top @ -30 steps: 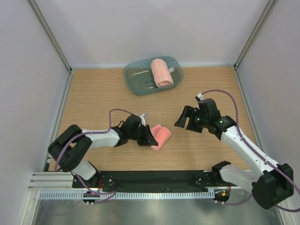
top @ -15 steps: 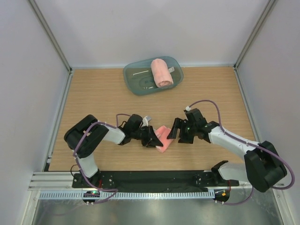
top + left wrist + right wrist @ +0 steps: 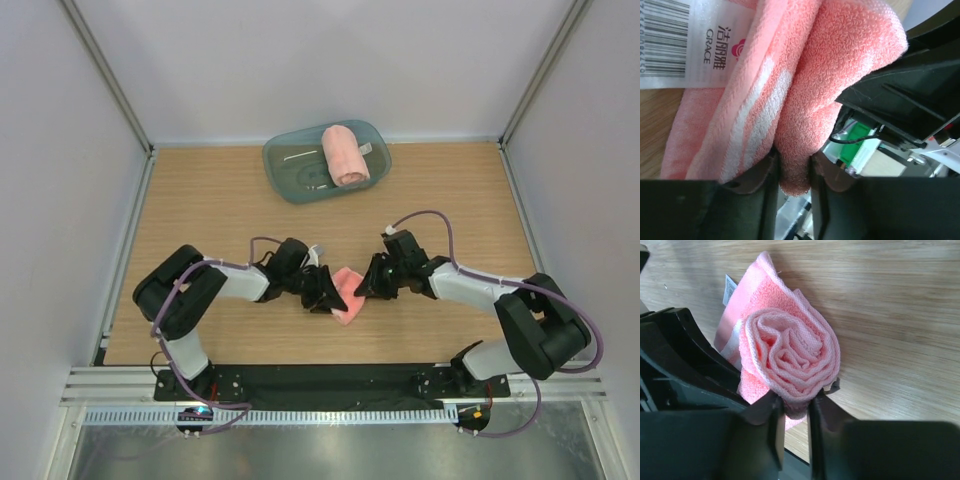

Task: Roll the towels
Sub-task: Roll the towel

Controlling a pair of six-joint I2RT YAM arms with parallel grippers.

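Robot lab test cell. Evidence:
- plain white panel walls [image 3: 320, 70] on three sides, far beyond and out to either flank of left pincer [image 3: 325, 292] and right pincer [image 3: 370, 280]
- aluminium frame posts [image 3: 107, 75] at the wall corners
- bare wood-grain counter [image 3: 200, 200] under both pincers
- behind pincers, at near edge: black base plate [image 3: 330, 380] with arm bases [image 3: 190, 360] bolted on, slotted white cable duct [image 3: 300, 415], sheet-metal ledge [image 3: 330, 452]
- purple cables [image 3: 425, 212] looped above right pincer
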